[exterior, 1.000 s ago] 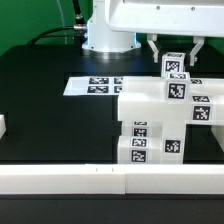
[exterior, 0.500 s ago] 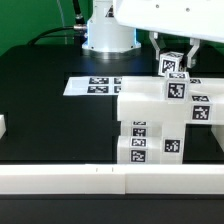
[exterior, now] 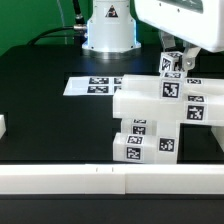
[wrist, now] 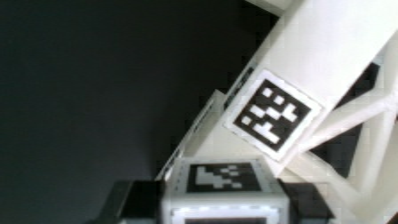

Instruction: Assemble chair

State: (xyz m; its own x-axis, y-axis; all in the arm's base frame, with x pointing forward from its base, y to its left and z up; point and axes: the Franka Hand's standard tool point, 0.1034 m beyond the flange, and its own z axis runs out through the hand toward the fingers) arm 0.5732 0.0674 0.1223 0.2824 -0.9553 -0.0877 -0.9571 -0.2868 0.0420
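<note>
The chair [exterior: 160, 120] stands half-built near the front of the bench [exterior: 50, 120], beside the marker board [exterior: 95, 86], and I pinch a tagged white piece [exterior: 173, 64] at its top so it seats. My fingers [exterior: 175, 57] stay clamped while the hand has turned.

Exterior view: a fixed camera set low beyond the white front rail [exterior: 100, 180], facing across the black surface [exterior: 40, 100] toward the arm's base [exterior: 108, 30], at middle distance, taking in the marker board [exterior: 95, 86] and part of the chair [exterior: 165, 120]. Wrist view: a camera on the arm, looking along the jaws at very close range onto a tagged white bar of the chair [wrist: 294, 95]. Both views share that upper part of the chair.
</note>
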